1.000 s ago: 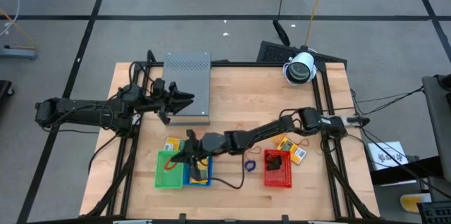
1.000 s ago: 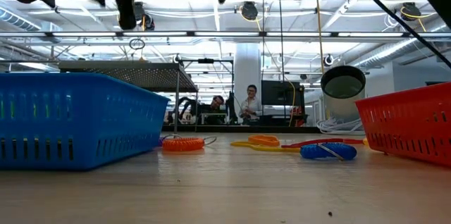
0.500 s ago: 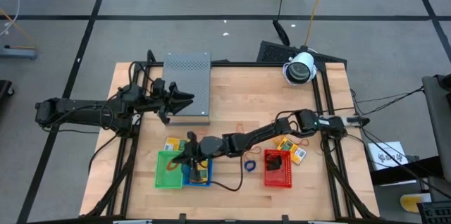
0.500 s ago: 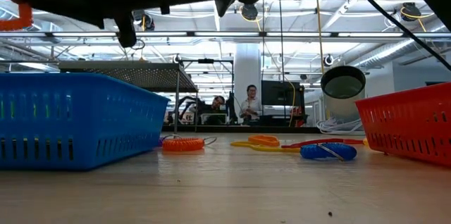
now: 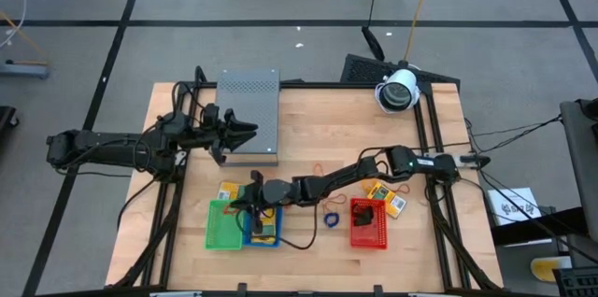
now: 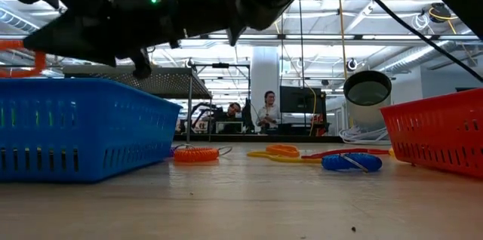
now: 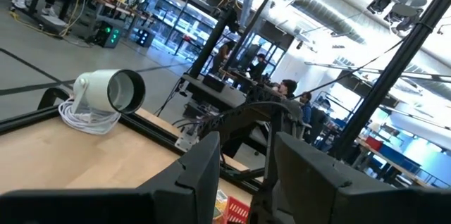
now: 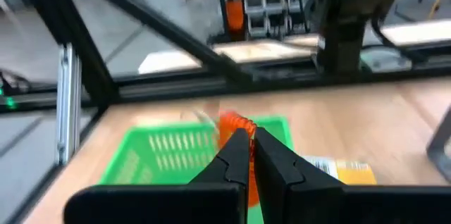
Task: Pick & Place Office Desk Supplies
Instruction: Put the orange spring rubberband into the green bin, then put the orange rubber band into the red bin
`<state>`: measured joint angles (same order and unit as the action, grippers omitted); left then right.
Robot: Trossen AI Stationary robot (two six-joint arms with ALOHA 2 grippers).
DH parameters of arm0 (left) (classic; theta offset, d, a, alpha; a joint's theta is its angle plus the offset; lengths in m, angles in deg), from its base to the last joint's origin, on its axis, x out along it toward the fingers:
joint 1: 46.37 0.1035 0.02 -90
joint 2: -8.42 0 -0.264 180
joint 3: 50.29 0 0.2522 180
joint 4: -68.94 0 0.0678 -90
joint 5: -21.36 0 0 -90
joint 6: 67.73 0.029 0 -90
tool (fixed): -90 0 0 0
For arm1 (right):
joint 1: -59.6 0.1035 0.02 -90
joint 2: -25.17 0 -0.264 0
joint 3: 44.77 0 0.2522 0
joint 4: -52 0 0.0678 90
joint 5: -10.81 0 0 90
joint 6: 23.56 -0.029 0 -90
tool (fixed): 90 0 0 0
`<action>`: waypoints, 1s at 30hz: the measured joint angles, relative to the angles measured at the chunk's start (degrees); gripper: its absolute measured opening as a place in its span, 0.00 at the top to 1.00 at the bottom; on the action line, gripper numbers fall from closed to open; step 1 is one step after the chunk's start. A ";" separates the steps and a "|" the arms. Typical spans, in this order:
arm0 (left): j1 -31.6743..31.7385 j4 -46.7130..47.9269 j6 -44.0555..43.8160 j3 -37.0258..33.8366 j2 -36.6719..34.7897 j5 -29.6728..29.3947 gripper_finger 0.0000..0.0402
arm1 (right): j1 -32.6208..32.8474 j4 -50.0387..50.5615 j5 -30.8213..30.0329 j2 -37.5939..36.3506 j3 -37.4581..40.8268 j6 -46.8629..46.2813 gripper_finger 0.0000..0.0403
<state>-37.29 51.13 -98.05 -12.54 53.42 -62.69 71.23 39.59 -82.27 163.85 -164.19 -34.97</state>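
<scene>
My right gripper [image 5: 249, 209] reaches across the table and hovers over the seam of the green basket [image 5: 220, 226] and the blue basket [image 5: 265, 230], shut on an orange coiled loop [image 8: 232, 121]. The green basket [image 8: 176, 152] lies just beyond its fingers. Yellow packets [image 5: 385, 194] lie by the baskets [image 5: 228, 190] and near the red basket. A blue loop [image 5: 331, 219] and an orange coil [image 6: 195, 154] rest flat on the wood. My left gripper [image 5: 247, 132] waits open above the grey box [image 5: 249, 110]. My right gripper pinches the orange coiled loop [image 8: 233, 122] between its two fingers [image 8: 235, 155], slanting down from the table's right side. The loop sticks out past the fingertips and is lifted clear above the green basket. In the low view it shows above the blue basket's rim [image 6: 18, 50].
The red basket [image 5: 368, 223] holds dark items. Yellow, orange and red bands [image 6: 296, 152] and a blue loop [image 6: 351, 162] lie on the wood between the baskets. A white round lamp-like device [image 5: 398, 90] stands at the far right corner. People sit in the room beyond.
My right gripper has come down toward the baskets, still shut on the orange loop; in the low view the loop drops from the picture's top to just above the blue basket's rim. The arm has also shifted slightly toward the table's left edge.
</scene>
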 joint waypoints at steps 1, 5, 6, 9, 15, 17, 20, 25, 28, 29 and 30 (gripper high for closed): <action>0.00 0.00 -0.01 0.00 0.00 0.00 0.64 | -0.04 -0.15 0.01 0.34 -0.09 -0.38 1.00; -0.12 0.34 -0.11 0.00 0.00 0.02 0.64 | 0.22 1.57 0.36 0.98 0.25 -1.37 1.00; -0.15 0.37 -0.07 0.00 0.00 0.04 0.64 | 0.35 1.38 0.27 0.90 0.25 -1.37 0.99; -0.20 0.42 0.20 0.00 0.00 0.07 0.64 | 0.48 0.36 0.01 0.45 0.05 -1.37 0.96; -0.17 0.53 1.41 0.00 0.00 0.07 0.64 | 0.38 0.41 -0.09 0.67 0.10 -3.48 0.86; -0.15 0.52 1.56 0.00 0.00 0.09 0.64 | 0.36 0.06 -0.23 0.65 0.10 -3.92 0.82; -0.15 0.55 1.65 0.00 0.00 0.07 0.64 | 0.36 0.23 -0.70 0.63 0.10 -4.01 0.77; -0.15 0.55 1.97 0.00 0.00 0.13 0.64 | 0.46 0.11 -2.98 0.59 0.10 -4.83 0.72; -0.15 0.55 1.95 0.00 0.00 1.86 0.64 | 0.79 0.70 -3.01 -1.39 0.25 -7.00 0.70; -0.15 0.60 1.94 0.00 0.00 2.68 0.64 | 0.98 0.61 -2.97 -2.63 0.25 -7.36 0.70; -0.17 0.89 1.93 0.00 -0.02 3.42 0.64 | 1.21 0.47 -2.97 -4.07 0.22 -7.33 0.70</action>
<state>-37.45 52.02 -96.11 -12.54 53.39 -59.26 72.44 40.06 -85.24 159.78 -163.97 -42.29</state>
